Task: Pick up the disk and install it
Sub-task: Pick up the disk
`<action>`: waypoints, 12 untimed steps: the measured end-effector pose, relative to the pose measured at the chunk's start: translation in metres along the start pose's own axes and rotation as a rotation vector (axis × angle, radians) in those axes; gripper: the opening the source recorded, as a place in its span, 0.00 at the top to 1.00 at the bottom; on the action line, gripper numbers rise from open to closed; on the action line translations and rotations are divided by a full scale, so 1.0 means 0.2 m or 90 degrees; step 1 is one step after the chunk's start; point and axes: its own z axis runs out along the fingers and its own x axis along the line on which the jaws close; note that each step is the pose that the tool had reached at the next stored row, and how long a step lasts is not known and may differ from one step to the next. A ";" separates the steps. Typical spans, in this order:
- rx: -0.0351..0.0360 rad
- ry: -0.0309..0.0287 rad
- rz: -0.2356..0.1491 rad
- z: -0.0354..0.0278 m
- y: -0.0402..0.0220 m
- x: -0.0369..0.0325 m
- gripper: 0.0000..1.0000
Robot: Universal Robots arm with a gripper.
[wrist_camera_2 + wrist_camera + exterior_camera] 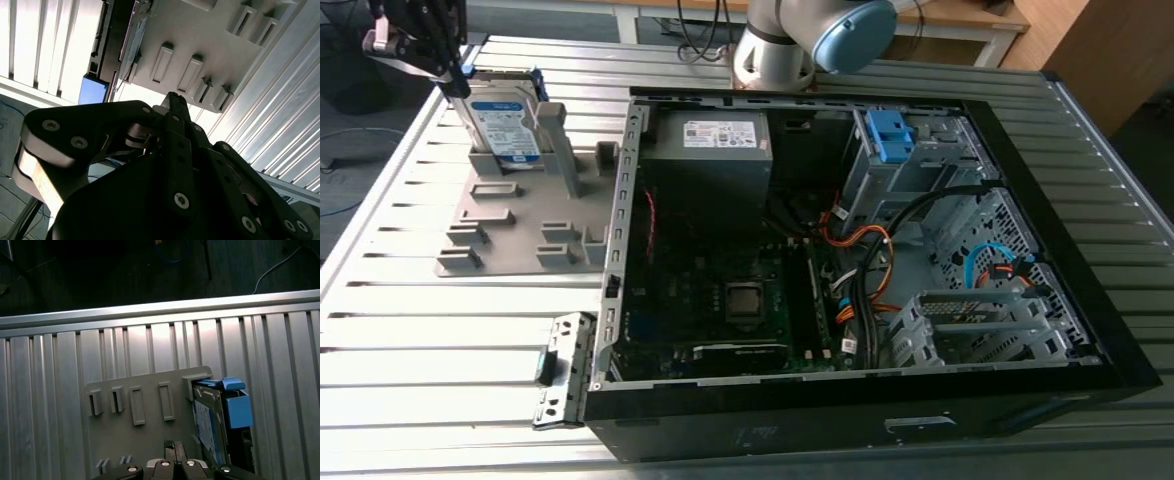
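Observation:
The disk [502,118] stands upright in a slot at the far end of a grey holder plate [507,245], on the exterior view's left. It is silver with a white-and-blue label and a blue carrier frame. In the first wrist view the disk [216,416] stands at the plate's [135,435] edge, beside my fingers. My black gripper [454,84] hangs over the disk's upper corner. Its fingers [170,449] are shut together with nothing between them, off to the disk's side. The second wrist view shows the gripper [175,98] pointing down at the plate [215,40].
An open black computer case [1087,250] lies on the ribbed metal table [440,330], with a drive cage and a blue bracket [889,135] at its far side. A metal strip with a small black part [547,365] lies by its near corner. The arm's base [781,45] stands behind.

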 end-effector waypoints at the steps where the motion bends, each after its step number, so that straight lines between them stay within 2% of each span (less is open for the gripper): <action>1: 0.0000 0.0000 -0.001 0.000 0.000 0.000 0.89; 6: -0.0001 0.0001 -0.002 0.000 0.000 0.000 0.89; 12: -0.0007 0.0010 -0.027 0.000 0.000 0.000 0.89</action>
